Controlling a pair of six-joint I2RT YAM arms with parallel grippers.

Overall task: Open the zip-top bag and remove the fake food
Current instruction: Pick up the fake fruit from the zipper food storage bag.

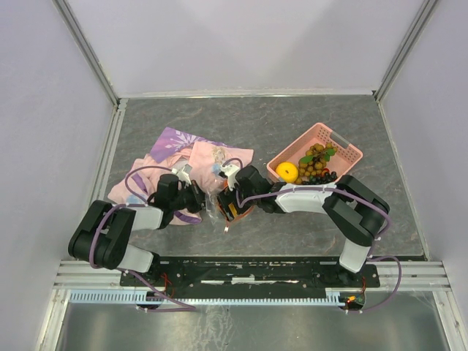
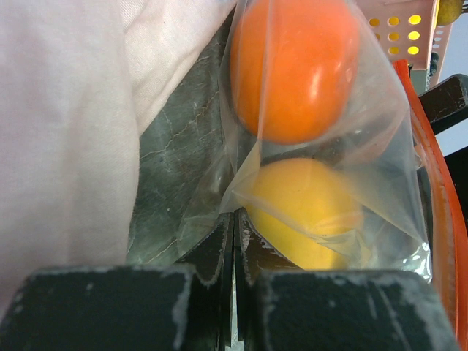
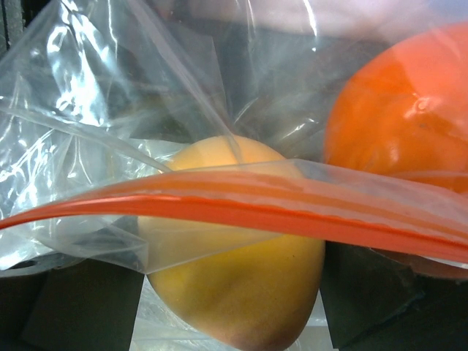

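Observation:
The clear zip-top bag (image 1: 221, 197) lies between both grippers, its orange-red zip strip (image 3: 256, 210) open across the right wrist view. Inside are an orange fruit (image 2: 292, 66) and a yellow fruit (image 2: 303, 212). My left gripper (image 2: 235, 219) is shut on a fold of the bag's plastic beside the yellow fruit. My right gripper (image 3: 230, 292) reaches into the bag's mouth. The yellow fruit (image 3: 234, 270) fills the gap between its fingers (image 3: 84, 307) and touches both. The orange fruit (image 3: 402, 110) sits behind it.
A pink perforated basket (image 1: 344, 146) at the right holds an orange (image 1: 287, 172) and grape bunches (image 1: 316, 162). A pink-purple cloth (image 1: 183, 150) lies crumpled under and behind the left gripper. The dark tabletop (image 1: 307, 117) ends at metal rails.

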